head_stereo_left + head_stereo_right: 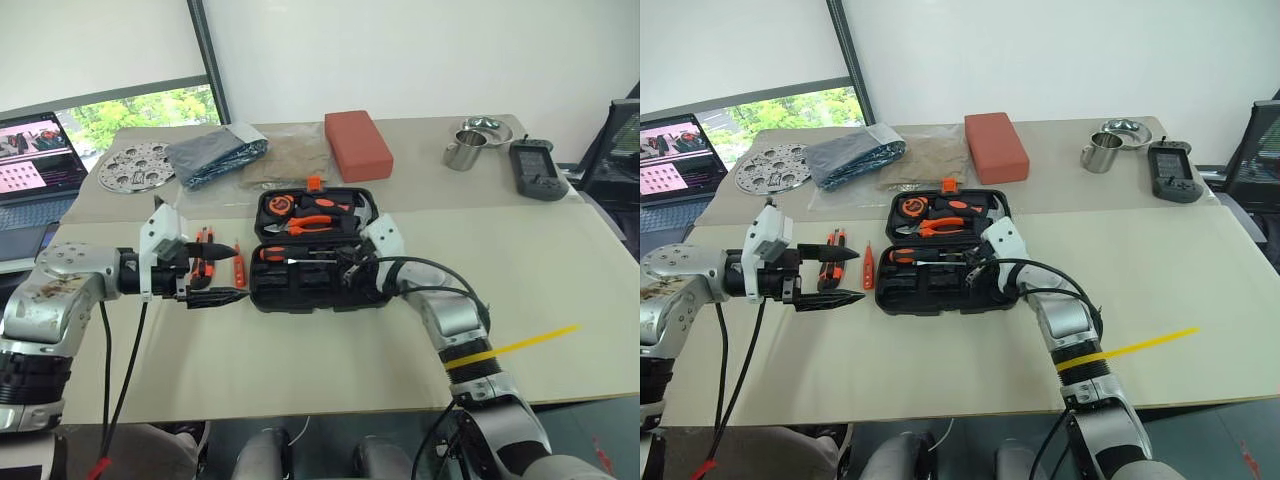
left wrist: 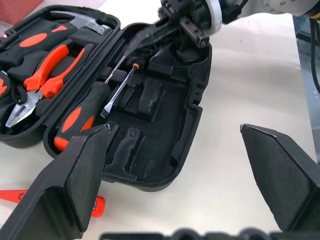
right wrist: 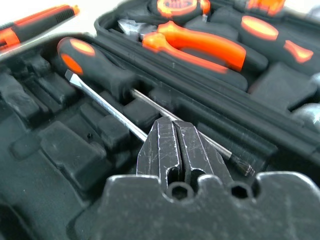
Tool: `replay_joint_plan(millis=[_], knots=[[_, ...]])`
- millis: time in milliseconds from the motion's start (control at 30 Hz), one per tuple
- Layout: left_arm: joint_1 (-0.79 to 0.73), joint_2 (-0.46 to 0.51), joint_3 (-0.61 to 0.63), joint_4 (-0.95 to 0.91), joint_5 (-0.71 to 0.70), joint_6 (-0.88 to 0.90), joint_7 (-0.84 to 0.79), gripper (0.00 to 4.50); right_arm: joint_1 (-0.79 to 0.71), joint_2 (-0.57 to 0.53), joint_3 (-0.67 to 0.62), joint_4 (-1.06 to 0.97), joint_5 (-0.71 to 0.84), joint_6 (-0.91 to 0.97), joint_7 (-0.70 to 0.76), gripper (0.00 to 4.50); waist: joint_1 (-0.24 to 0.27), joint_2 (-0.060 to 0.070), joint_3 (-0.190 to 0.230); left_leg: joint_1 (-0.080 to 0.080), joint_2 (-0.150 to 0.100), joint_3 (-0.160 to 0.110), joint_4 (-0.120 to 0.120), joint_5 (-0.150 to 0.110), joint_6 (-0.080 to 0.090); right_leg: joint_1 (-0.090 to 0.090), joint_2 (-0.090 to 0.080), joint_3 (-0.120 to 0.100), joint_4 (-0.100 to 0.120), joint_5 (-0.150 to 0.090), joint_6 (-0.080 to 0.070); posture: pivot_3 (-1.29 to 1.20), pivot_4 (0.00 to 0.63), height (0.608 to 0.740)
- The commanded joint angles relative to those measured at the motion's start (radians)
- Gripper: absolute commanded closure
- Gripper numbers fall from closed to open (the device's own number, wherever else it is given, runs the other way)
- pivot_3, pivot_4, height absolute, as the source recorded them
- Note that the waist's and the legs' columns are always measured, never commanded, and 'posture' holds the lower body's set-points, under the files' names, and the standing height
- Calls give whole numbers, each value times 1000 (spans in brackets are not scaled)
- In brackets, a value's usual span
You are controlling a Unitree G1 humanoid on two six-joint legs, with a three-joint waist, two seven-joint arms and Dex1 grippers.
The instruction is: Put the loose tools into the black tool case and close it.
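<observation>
The black tool case lies open mid-table, with pliers, a hammer and a tape measure in its far half. One orange-and-black screwdriver rests in the near half. A flat-blade screwdriver lies beside it, its shaft passing under my right gripper. That gripper is shut, with nothing between its fingers. My left gripper hangs open just left of the case. The utility knife and the slim orange tester lie on the table by it.
A red-orange block, a grey bag and a perforated metal disc sit behind the case. At the back right are a metal cup, a bowl and a black device. A laptop stands far left.
</observation>
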Motion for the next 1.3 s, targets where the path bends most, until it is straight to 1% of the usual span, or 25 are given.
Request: replay_joint_plan(millis=[33,133,300,467,633,733,900,967,1100,1200,1300], knots=[[-6,11,29,-25,-9,-11,3,0,-7,1,24,22,-10,51,6,4474,-2,0,0,0,0,0,0,0,0,0,0,0,0,0,0,0,150,740],[-2,14,33,-29,-10,-9,4,0,2,-6,41,20,-12,95,19,4474,-3,0,0,1,0,0,0,0,0,0,1,0,1,0,0,0,150,740],[6,18,38,-33,-9,-7,7,0,2,-24,86,46,-62,139,-2,4474,-3,-3,-2,2,0,0,0,0,0,1,0,0,1,0,0,0,150,740],[20,18,54,-28,-6,-5,27,0,-23,-7,36,38,-29,42,-4,4474,-3,-4,-3,3,1,0,0,0,0,2,0,0,0,0,0,0,150,740],[90,-15,105,-34,10,-8,132,0,-40,-38,-28,-83,61,11,82,4474,-6,-4,-2,2,2,0,-1,0,0,0,0,0,1,0,0,0,150,740],[121,-75,138,-31,53,-25,281,0,-27,-72,-59,-187,114,32,122,3653,-3,-4,-2,-3,2,0,0,0,0,-4,0,0,1,0,0,0,150,740],[131,-193,175,-36,119,-1,539,0,3,-154,-93,-338,197,94,196,2012,8,-4,-2,-4,3,0,0,0,0,-6,0,1,2,0,0,0,150,740],[141,-220,159,-54,146,12,594,0,15,-188,-98,-391,228,119,226,1244,10,-4,-2,-4,3,0,0,0,0,-6,0,1,2,0,0,0,150,740],[116,-274,147,-10,229,30,753,0,53,-241,-111,-493,288,160,266,34,10,-4,-2,-4,3,0,0,0,0,-6,0,1,2,0,0,0,150,740],[89,-333,154,1,245,64,849,0,84,-271,-116,-543,315,185,272,34,11,-4,-2,-4,3,0,0,0,0,-6,0,1,2,0,0,0,150,740],[58,-432,96,-32,256,113,923,0,129,-302,-122,-581,315,186,258,34,15,-5,-3,-4,2,0,0,0,0,-5,0,1,1,0,0,0,150,740]])
